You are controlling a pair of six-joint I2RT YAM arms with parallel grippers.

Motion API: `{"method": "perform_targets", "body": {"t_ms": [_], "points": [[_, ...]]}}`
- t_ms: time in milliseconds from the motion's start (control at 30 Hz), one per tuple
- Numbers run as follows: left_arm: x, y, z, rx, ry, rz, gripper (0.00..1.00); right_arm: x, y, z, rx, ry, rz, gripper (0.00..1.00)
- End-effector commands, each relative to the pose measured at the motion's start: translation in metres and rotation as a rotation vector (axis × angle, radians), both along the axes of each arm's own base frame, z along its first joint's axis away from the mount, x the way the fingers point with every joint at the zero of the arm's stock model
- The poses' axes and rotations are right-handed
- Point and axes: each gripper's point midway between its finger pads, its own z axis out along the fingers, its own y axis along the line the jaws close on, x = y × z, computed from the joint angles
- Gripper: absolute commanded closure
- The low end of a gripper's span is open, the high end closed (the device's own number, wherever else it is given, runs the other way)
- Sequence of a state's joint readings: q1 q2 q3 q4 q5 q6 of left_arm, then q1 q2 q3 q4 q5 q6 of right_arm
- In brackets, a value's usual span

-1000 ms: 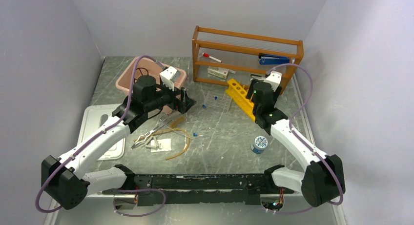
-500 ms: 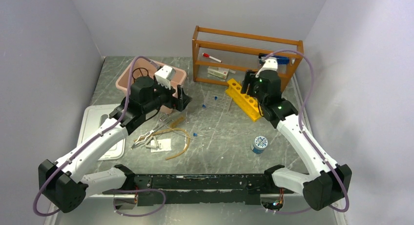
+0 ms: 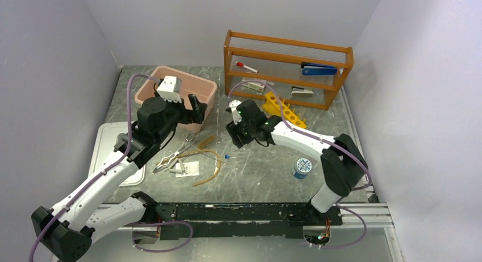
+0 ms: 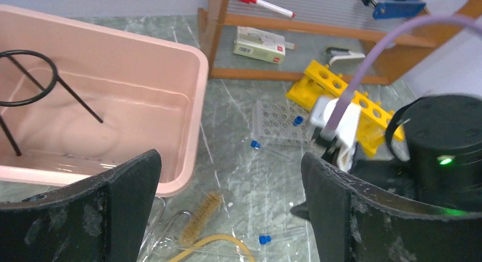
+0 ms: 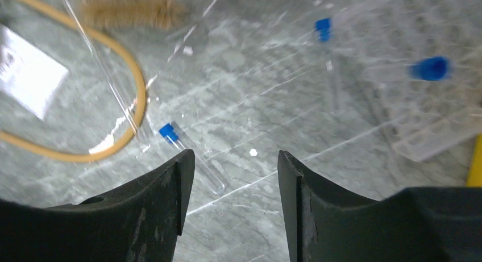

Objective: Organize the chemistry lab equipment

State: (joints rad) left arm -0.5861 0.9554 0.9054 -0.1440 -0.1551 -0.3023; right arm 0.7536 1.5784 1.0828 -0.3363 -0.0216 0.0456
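Right claw (image 5: 233,159) swung left, apart above blue-capped tube (image 5: 196,162) lying diagonally, left claw (image 4: 227,159) wide apart

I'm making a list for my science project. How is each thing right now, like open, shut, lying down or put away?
left gripper: open, empty.
right gripper: open, empty, above the table.
ring stand: inside the pink bin.
blue-capped tube: capped, lying on the table.
rubber tubing: lying looped on the table.
tongs: lying on the table.
yellow rack: lying on the table.
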Motion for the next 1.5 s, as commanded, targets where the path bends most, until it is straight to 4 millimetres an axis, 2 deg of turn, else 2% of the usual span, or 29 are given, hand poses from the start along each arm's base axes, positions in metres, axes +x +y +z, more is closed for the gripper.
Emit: {"method": "perform_targets", "body": {"t_ms": [0, 133, 233, 533, 867, 1033, 1167, 1300, 1367, 1467], "points": [[0.008, 0.024, 0.015, -0.043, -0.05, 0.146, 0.03, -0.013, 0.021, -0.013, -0.044, 0.057, 0.179, 0.38], [0.006, 0.033, 0.016, -0.034, -0.068, 0.182, 0.03, -0.027, 0.021, -0.045, -0.154, 0.15, 0.223, 0.36], [0.005, 0.039, 0.017, -0.03, -0.079, 0.206, 0.03, -0.038, 0.022, -0.059, -0.212, 0.165, 0.267, 0.36], [0.003, 0.045, 0.015, -0.03, -0.088, 0.229, 0.05, -0.048, 0.028, -0.076, -0.271, 0.193, 0.33, 0.45], [0.007, 0.045, 0.008, 0.001, -0.077, 0.232, 0.06, -0.038, 0.025, -0.102, -0.376, 0.19, 0.316, 0.62], [0.008, 0.046, 0.006, 0.002, -0.073, 0.243, 0.06, -0.034, 0.028, -0.106, -0.373, 0.177, 0.307, 0.79], [0.008, 0.046, 0.005, -0.001, -0.069, 0.243, 0.06, -0.028, 0.036, -0.095, -0.314, 0.138, 0.272, 0.86], [0.008, 0.04, 0.004, -0.007, -0.069, 0.213, 0.06, -0.016, 0.047, -0.067, -0.2, 0.061, 0.216, 0.87], [0.005, 0.026, 0.008, -0.007, -0.084, 0.13, 0.07, -0.006, 0.047, -0.049, -0.146, 0.002, 0.17, 0.87], [-0.002, 0.002, 0.013, -0.02, -0.115, -0.016, 0.08, 0.007, 0.054, -0.004, -0.013, -0.109, 0.113, 0.87]]}}
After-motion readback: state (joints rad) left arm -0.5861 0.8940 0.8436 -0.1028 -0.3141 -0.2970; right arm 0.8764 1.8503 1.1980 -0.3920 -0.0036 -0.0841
